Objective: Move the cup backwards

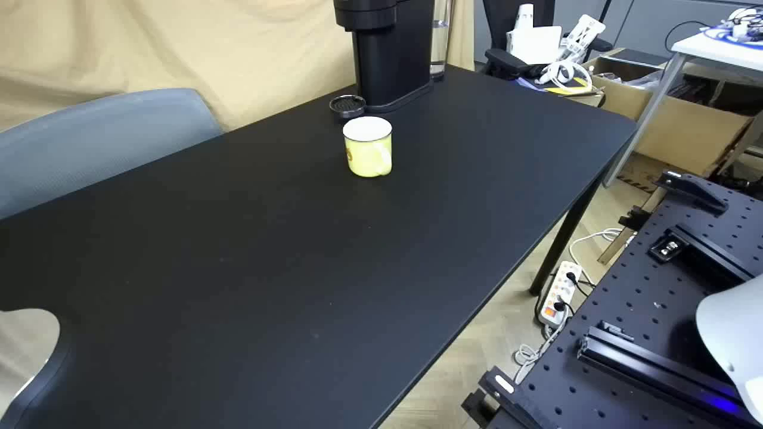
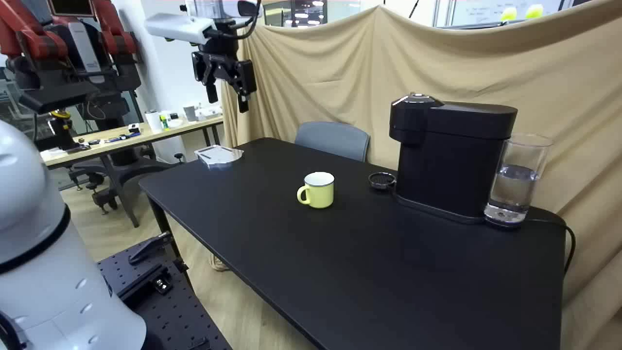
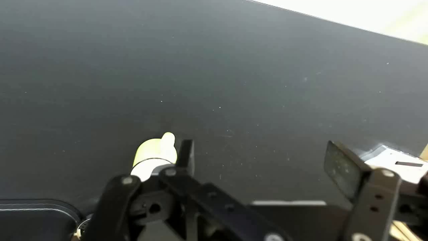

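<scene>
The pale yellow cup (image 1: 369,156) stands upright on the black table, in front of the coffee machine. In an exterior view the cup (image 2: 320,193) shows its loop handle on the side toward the arm's base. My gripper (image 2: 227,100) is high above the table there, well away from the cup and toward the table's far end. In the wrist view my gripper (image 3: 260,160) is open, with nothing between its fingers. The cup (image 3: 152,150) shows beyond the left finger, which hides part of its rim. The gripper is out of view in an exterior view that shows the cup closer.
A black coffee machine (image 2: 452,155) with a round drip tray (image 2: 382,180) and a clear water tank (image 2: 516,184) stands beside the cup. A clear plate (image 2: 218,154) lies at the table's far end. A grey chair (image 1: 107,143) and beige curtain (image 1: 250,53) border the table (image 1: 238,268).
</scene>
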Robot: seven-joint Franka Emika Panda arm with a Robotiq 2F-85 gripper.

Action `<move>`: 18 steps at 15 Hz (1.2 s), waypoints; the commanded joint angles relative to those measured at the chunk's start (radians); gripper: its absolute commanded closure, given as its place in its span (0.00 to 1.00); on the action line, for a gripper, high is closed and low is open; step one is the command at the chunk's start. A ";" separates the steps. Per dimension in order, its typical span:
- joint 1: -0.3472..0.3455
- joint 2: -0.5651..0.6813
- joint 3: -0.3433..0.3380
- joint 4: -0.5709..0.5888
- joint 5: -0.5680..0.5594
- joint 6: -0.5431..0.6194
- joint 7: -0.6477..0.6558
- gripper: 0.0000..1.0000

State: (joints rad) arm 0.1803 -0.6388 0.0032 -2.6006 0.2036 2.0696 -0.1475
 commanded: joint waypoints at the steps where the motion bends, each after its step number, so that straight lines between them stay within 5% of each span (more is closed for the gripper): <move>1: -0.008 0.001 0.007 0.002 0.005 -0.004 -0.004 0.00; 14: -0.008 0.001 0.007 0.002 0.005 -0.004 -0.004 0.00; 18: -0.055 0.112 -0.013 0.035 -0.051 0.079 -0.031 0.00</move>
State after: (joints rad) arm 0.1636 -0.6182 0.0037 -2.6005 0.1895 2.0963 -0.1520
